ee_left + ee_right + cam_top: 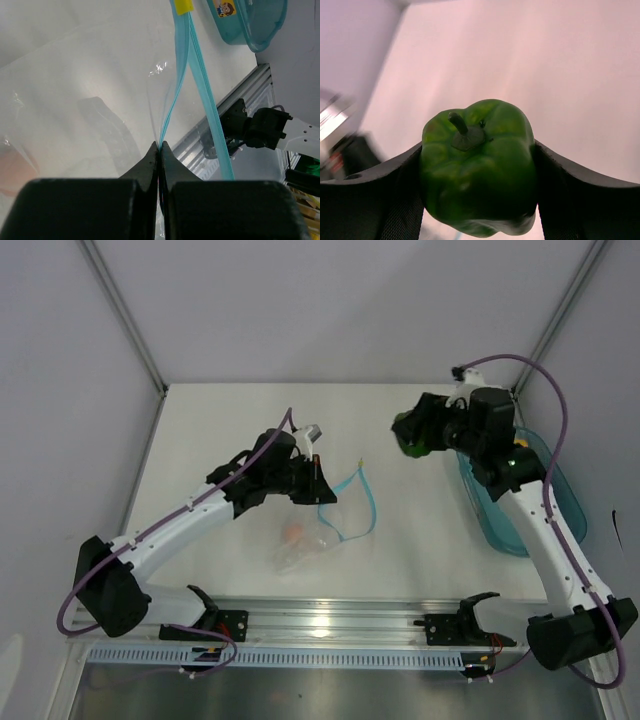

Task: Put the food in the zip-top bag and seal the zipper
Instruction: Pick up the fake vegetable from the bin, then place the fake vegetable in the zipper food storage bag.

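Observation:
The clear zip-top bag (pixel 305 545) lies mid-table with its teal zipper (pixel 352 502) mouth held open. A pale pink egg (pixel 294 532) shows inside it. My left gripper (pixel 318 483) is shut on one edge of the zipper strip (pixel 172 100), lifting it; the other strip (pixel 210 105) hangs apart. My right gripper (pixel 408 432) is shut on the green bell pepper (pixel 479 167), held in the air to the right of the bag. The pepper also shows in the top view (pixel 406 430). The yellow pepper is partly in view and the eggplant is out of view.
A translucent teal oval tray (pixel 545 475) sits at the right edge under the right arm, and shows in the left wrist view (pixel 250 22). A metal rail (pixel 330 620) with black clamps runs along the near edge. White walls enclose the table.

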Available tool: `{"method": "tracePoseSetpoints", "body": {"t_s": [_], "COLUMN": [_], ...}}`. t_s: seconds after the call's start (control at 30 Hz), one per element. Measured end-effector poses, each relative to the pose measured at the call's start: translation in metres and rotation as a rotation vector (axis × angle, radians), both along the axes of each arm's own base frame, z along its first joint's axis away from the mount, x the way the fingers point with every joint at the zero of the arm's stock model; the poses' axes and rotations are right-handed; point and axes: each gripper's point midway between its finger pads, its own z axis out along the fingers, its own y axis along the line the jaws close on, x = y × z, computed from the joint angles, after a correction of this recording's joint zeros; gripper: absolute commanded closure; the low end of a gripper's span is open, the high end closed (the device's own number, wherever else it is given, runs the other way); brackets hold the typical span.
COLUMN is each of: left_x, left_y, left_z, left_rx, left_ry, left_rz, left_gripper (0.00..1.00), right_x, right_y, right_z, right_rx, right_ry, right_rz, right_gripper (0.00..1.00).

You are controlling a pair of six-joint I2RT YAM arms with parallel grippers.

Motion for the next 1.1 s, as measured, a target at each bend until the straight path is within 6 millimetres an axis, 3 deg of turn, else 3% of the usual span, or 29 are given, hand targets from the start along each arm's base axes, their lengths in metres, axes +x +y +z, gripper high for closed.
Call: {"method": "tracePoseSetpoints", "body": {"t_s": [0.07,0.17,0.3,0.4,0.53,0.67,0.77,0.8,0.87,0.93,1.0,1.1], "left_x": [-0.002,-0.003,-0.004,-0.004,-0.003,-0.003,-0.002,-0.002,-0.002,-0.001,-0.001,-0.001], "left_y": [-0.001,0.0,0.0,0.0,-0.002,-0.002,-0.003,-0.003,-0.004,-0.004,-0.004,-0.005], "left_z": [0.003,0.007,0.013,0.018,0.023,0.026,0.029,0.03,0.031,0.032,0.033,0.034], "left_rx": [-0.007,-0.017,-0.03,-0.04,-0.051,-0.056,-0.062,-0.064,-0.066,-0.068,-0.07,-0.073], "left_ry": [0.0,-0.006,-0.012,-0.016,-0.02,-0.02,-0.024,-0.024,-0.026,-0.027,-0.029,-0.03], "left_rz": [0.001,0.001,0.006,0.01,0.014,0.015,0.018,0.019,0.019,0.019,0.019,0.02], "left_gripper": [1.0,0.99,0.99,0.99,0.99,1.0,0.99,1.0,0.99,0.99,0.99,1.0], "right_x": [-0.029,-0.063,-0.097,-0.111,-0.13,-0.138,-0.141,-0.143,-0.146,-0.148,-0.147,-0.146], "right_y": [0.051,0.1,0.139,0.155,0.163,0.157,0.151,0.149,0.145,0.14,0.136,0.132], "right_z": [0.003,-0.007,-0.031,-0.044,-0.06,-0.075,-0.086,-0.088,-0.092,-0.095,-0.096,-0.094], "right_rx": [0.044,0.065,0.056,0.027,0.0,-0.016,-0.035,-0.039,-0.05,-0.06,-0.068,-0.072], "right_ry": [0.01,0.052,0.126,0.156,0.18,0.205,0.215,0.219,0.223,0.226,0.226,0.211], "right_rz": [0.167,0.321,0.44,0.471,0.49,0.469,0.447,0.444,0.434,0.423,0.406,0.389], "right_gripper": [0.66,0.65,0.65,0.65,0.64,0.62,0.54,0.45,0.36,0.15,0.01,0.01]}}
